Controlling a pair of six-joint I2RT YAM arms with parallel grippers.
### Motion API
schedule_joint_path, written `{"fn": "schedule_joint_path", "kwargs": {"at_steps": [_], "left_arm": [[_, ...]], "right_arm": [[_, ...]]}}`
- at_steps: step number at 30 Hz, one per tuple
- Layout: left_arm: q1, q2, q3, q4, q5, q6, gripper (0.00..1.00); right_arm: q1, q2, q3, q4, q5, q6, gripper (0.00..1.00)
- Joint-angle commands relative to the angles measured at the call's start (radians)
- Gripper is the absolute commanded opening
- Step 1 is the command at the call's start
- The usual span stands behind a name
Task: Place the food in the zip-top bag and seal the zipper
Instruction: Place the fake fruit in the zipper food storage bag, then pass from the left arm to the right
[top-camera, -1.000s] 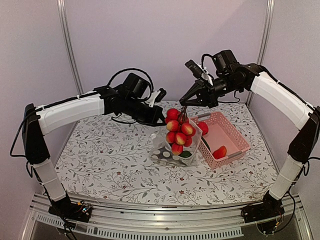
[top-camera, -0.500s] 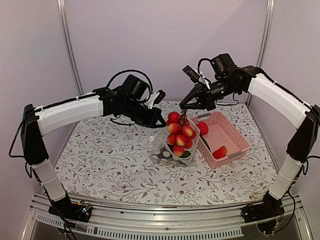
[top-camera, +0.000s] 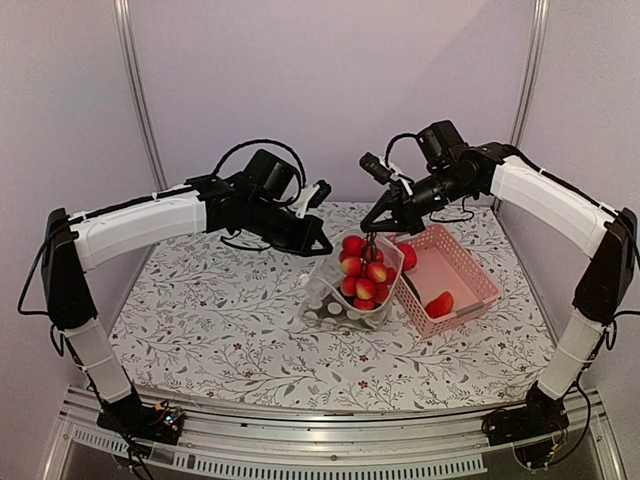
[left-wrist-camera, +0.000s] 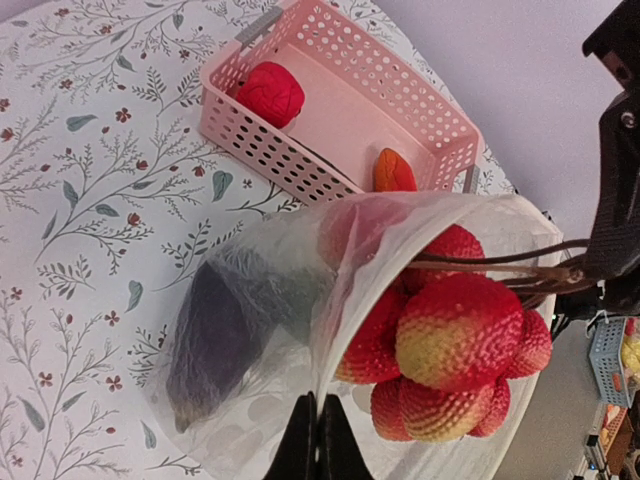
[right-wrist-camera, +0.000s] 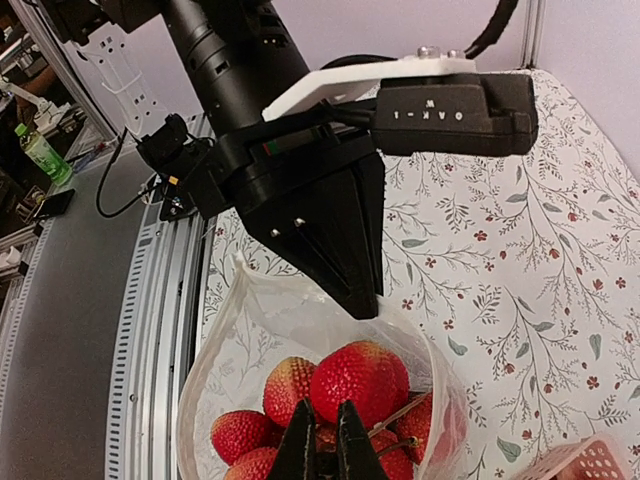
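The clear zip-top bag (top-camera: 335, 300) stands open on the table. My left gripper (top-camera: 326, 247) is shut on its rim, where the whitish zipper strip (left-wrist-camera: 354, 329) runs, and holds the mouth up. My right gripper (top-camera: 372, 228) is shut on the brown stems of the red-pink tomato cluster (top-camera: 362, 272). The cluster hangs partly inside the bag's mouth and also shows in the right wrist view (right-wrist-camera: 372, 378). The dark purple eggplant (left-wrist-camera: 210, 335) lies in the bag's bottom. Two red fruits (top-camera: 407, 255) (top-camera: 438, 303) lie in the pink basket. The green piece is hidden.
The pink lattice basket (top-camera: 470, 262) sits right of the bag, close against it. The floral tablecloth (top-camera: 220, 320) covers the table. Grey walls and metal posts stand behind; the table's metal front rail (top-camera: 330, 445) is near the arm bases.
My right gripper has moved down, lowering the tomato cluster from above the bag into its mouth. My left gripper has kept its hold on the rim.
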Motion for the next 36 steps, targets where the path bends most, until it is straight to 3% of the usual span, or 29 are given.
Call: {"fn": "schedule_joint_path", "kwargs": {"at_steps": [1,4,7,13,17,24,32,36], "left_arm": [[-0.001,-0.033,0.009,0.018,-0.003,0.008,0.00],[-0.002,-0.021,0.011,0.020,0.000,0.007,0.00],[-0.001,-0.014,0.011,0.020,0.005,0.006,0.00],[-0.001,-0.020,0.009,0.020,-0.005,0.011,0.00],[0.002,-0.016,0.013,0.020,-0.007,0.010,0.00],[0.004,0.003,0.034,0.011,-0.007,0.018,0.00],[0.013,0.011,0.059,-0.027,-0.023,0.040,0.03],[0.014,0.014,0.066,-0.043,-0.027,0.043,0.14]], "right_arm": [[0.053,-0.001,-0.027,-0.019,0.130,-0.048,0.00],[0.104,0.005,-0.048,0.006,0.277,-0.061,0.03],[0.113,0.012,-0.036,0.031,0.364,-0.024,0.18],[0.113,-0.023,0.003,-0.029,0.342,-0.036,0.43],[0.149,-0.082,-0.033,-0.123,0.248,-0.143,0.44],[0.279,-0.104,-0.137,-0.220,0.376,-0.271,0.51],[0.354,-0.059,-0.142,-0.162,0.621,-0.199,0.54],[0.359,-0.026,-0.133,-0.159,0.629,-0.180,0.54]]}}
